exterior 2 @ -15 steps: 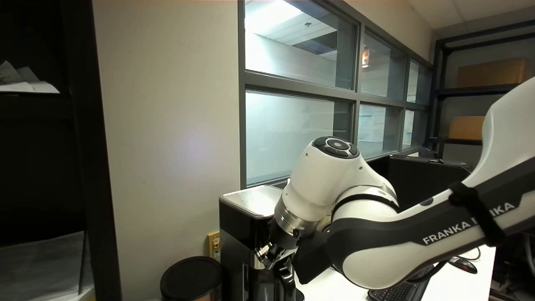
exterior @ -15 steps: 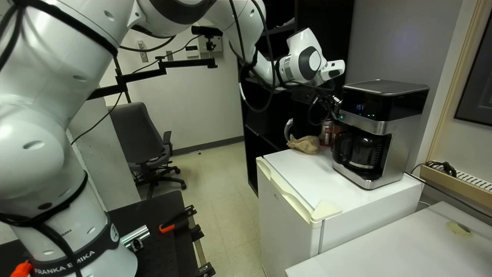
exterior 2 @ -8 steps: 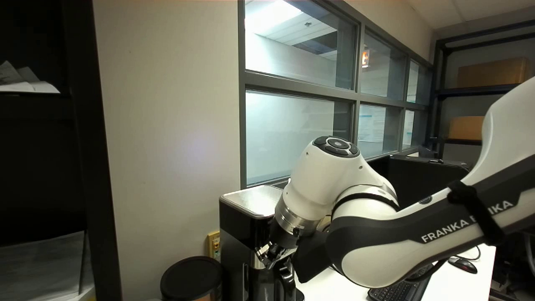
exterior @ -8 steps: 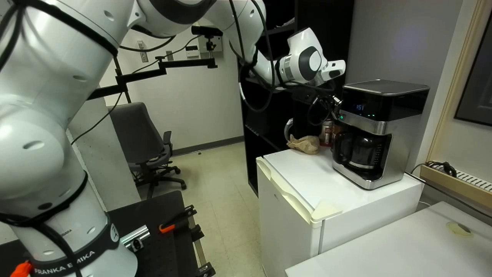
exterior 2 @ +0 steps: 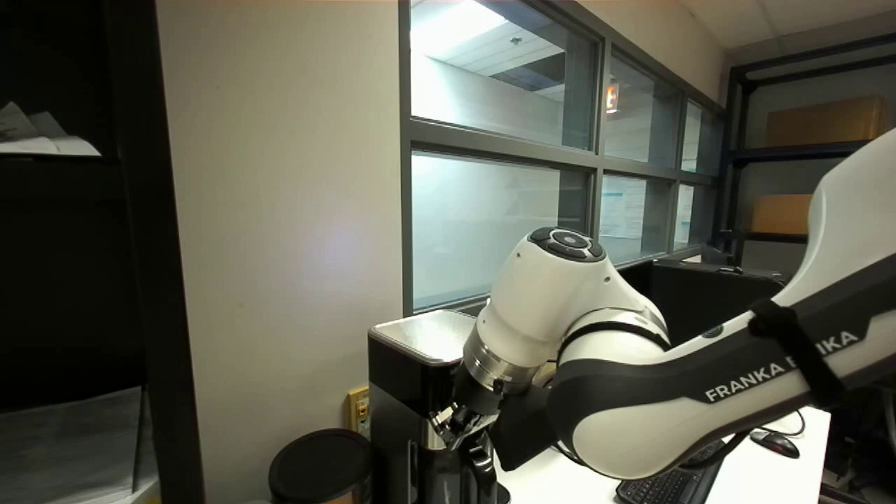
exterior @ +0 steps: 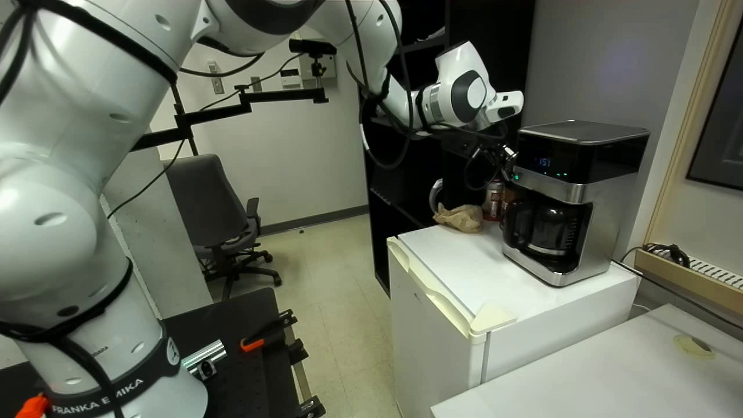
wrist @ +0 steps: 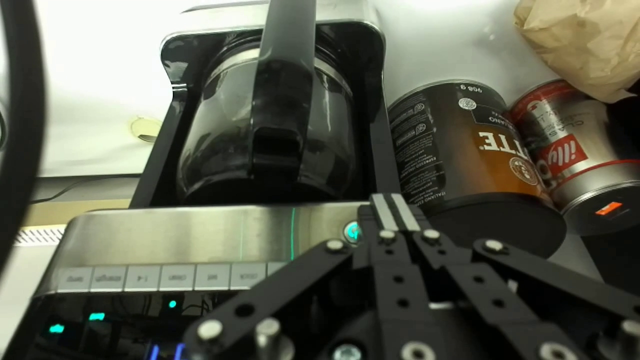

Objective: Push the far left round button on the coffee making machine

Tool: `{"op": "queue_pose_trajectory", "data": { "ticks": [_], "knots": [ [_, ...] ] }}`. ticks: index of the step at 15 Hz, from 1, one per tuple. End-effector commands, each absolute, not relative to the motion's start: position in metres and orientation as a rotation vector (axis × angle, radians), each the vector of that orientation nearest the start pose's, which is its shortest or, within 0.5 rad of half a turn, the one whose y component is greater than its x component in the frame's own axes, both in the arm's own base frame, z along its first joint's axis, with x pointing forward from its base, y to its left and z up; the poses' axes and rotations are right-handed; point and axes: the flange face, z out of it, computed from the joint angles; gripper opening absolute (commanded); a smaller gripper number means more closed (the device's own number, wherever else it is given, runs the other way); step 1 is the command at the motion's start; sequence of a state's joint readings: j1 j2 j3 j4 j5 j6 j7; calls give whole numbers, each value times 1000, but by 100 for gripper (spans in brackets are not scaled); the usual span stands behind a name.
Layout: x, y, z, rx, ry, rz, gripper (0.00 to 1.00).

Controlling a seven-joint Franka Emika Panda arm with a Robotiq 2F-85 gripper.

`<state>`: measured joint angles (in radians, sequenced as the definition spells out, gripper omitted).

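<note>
The coffee making machine, black and silver with a dark glass carafe (exterior: 551,229), stands on the white cabinet (exterior: 441,348). Its body shows in both exterior views (exterior: 615,220) (exterior 2: 395,378). In the wrist view its silver band (wrist: 170,235) carries a round teal-lit button (wrist: 351,232) at the end by the cans, and a row of flat labelled keys (wrist: 177,277). My gripper (wrist: 395,212) is shut and empty, its fingertips together at that end of the band. A finger covers the button's right edge; I cannot tell whether it touches. The gripper also shows in both exterior views (exterior: 509,155) (exterior 2: 448,428).
A dark and orange can (wrist: 465,140) and a red and silver can (wrist: 575,145) stand beside the machine. A crumpled brown paper bag (exterior: 461,218) lies near them. A black shelf (exterior: 406,191) stands behind. A white table (exterior: 586,371) adjoins the cabinet.
The wrist and gripper have shifted very slightly to the right in both exterior views. The coffee machine seems to have shifted by a tiny amount the same way.
</note>
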<state>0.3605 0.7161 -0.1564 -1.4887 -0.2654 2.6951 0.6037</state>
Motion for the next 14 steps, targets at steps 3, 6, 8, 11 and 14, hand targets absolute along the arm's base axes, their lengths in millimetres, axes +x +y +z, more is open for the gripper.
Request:
{"op": "queue_pose_trajectory", "data": {
  "ticks": [3,6,8,11,14],
  "knots": [
    [728,162,315,-3056,225,-901,0],
    [723,158,312,-3066,220,-882,0],
    [714,156,311,-3073,212,-863,0],
    [695,158,304,-3090,160,-801,0],
    [677,161,296,-3107,112,-749,0]
  ]
}}
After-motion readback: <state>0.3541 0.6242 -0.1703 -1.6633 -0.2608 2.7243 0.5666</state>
